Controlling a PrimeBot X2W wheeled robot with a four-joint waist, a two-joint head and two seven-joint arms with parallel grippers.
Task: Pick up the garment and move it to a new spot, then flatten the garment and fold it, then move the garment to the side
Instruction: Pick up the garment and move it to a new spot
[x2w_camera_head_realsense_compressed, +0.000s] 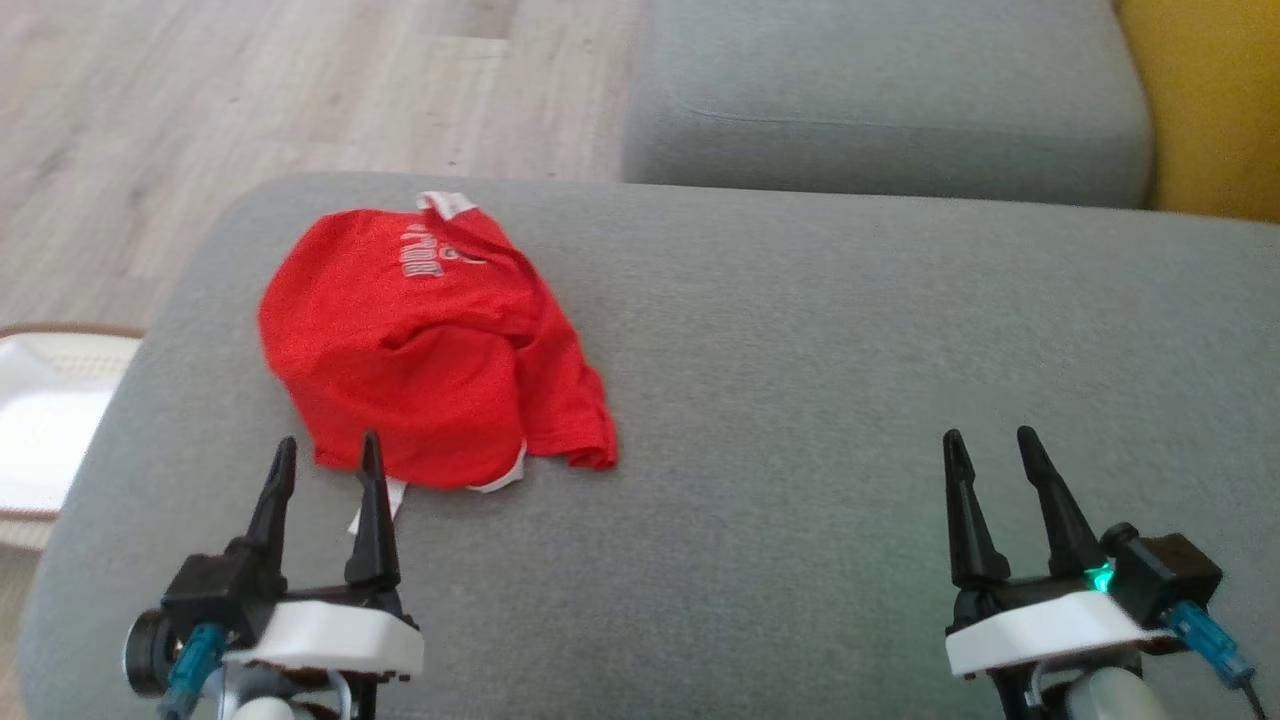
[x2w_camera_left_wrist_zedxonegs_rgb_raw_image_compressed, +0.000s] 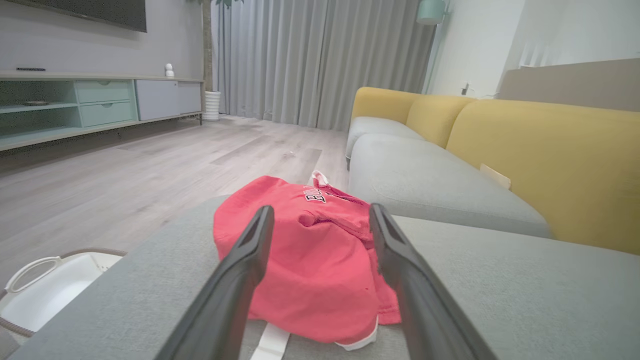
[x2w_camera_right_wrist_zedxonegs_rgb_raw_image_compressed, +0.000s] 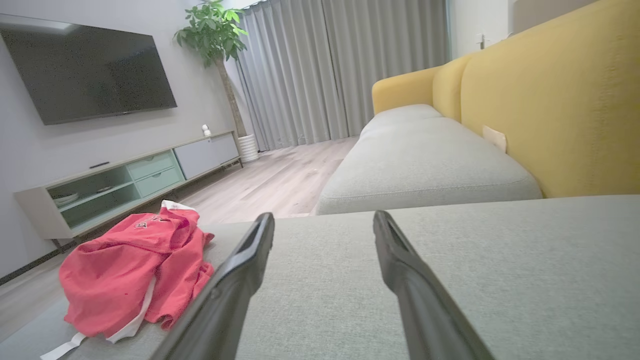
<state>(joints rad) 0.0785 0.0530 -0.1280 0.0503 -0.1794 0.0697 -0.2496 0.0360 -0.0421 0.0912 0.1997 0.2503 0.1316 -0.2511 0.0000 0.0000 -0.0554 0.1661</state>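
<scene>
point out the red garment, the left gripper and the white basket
red garment (x2w_camera_head_realsense_compressed: 420, 340), head view, middle of the crumpled body
left gripper (x2w_camera_head_realsense_compressed: 329, 440), head view, midway between its open fingertips
white basket (x2w_camera_left_wrist_zedxonegs_rgb_raw_image_compressed: 65, 282), left wrist view, inner wall

Living room in soft daylight, with a grey-and-yellow sofa (x2w_camera_right_wrist_zedxonegs_rgb_raw_image_compressed: 425, 160).
Pale plank floor (x2w_camera_head_realsense_compressed: 250, 90) runs to full-length grey curtains (x2w_camera_left_wrist_zedxonegs_rgb_raw_image_compressed: 310, 60); a dark television (x2w_camera_right_wrist_zedxonegs_rgb_raw_image_compressed: 90, 70) hangs on the grey wall above a low mint-and-grey console (x2w_camera_right_wrist_zedxonegs_rgb_raw_image_compressed: 125, 185), a potted plant (x2w_camera_right_wrist_zedxonegs_rgb_raw_image_compressed: 215, 30) beside it; what may be a white basket (x2w_camera_left_wrist_zedxonegs_rgb_raw_image_compressed: 55, 295) stands on the floor.
</scene>
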